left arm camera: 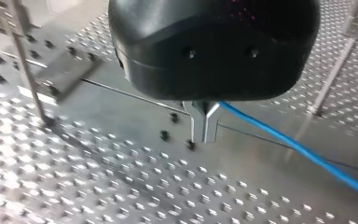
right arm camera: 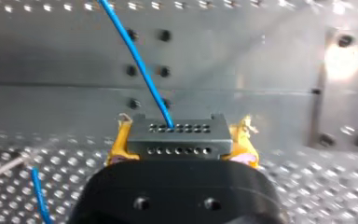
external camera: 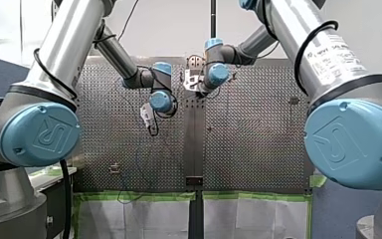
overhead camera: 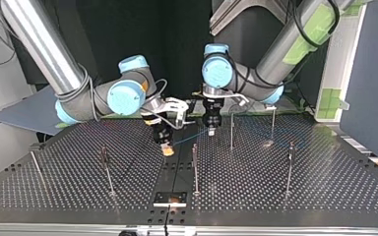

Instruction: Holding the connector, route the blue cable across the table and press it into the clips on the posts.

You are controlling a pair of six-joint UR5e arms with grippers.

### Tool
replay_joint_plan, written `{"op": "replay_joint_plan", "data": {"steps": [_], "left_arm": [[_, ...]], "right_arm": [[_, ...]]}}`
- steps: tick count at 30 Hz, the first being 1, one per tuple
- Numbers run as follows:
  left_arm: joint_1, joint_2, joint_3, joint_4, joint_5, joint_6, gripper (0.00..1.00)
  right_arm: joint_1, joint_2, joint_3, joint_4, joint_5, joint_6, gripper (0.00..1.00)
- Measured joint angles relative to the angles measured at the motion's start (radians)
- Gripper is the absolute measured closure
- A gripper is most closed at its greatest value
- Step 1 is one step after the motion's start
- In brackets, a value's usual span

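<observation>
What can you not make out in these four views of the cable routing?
Clips on the posts: too small in the top view.
Far end of the blue cable: cut off by the left wrist view's edge.
Lower part of the connector: hidden behind my right gripper, right wrist view.

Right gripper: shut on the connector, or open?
Shut on it. In the right wrist view my right gripper's yellow pads clamp both sides of the connector, with the blue cable leaving its face.
</observation>
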Motion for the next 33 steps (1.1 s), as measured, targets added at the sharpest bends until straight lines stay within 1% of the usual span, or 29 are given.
{"op": "replay_joint_plan", "data": {"steps": [5,17,22,27,30,33], "left_arm": [[0.002,0.041,0.000,-0.017,0.000,-0.001,1.00],[0.000,0.146,0.000,-0.051,-0.010,-0.001,1.00],[-0.001,0.192,0.000,-0.058,-0.011,-0.002,1.00],[-0.001,0.215,0.000,-0.061,-0.007,-0.002,1.00],[0.001,0.217,0.000,-0.058,0.007,-0.004,1.00],[0.004,0.210,0.000,-0.051,0.028,-0.007,1.00]], "right_arm": [[-0.008,-0.045,0.000,0.019,-0.003,0.013,1.00],[-0.014,-0.139,0.000,0.069,-0.005,0.018,1.00],[-0.012,-0.174,0.000,0.077,-0.020,0.028,1.00],[-0.011,-0.184,0.001,0.080,-0.027,0.035,1.00],[-0.012,-0.185,0.004,0.080,-0.033,0.039,1.00],[-0.013,-0.184,0.009,0.078,-0.047,0.045,1.00]]}}
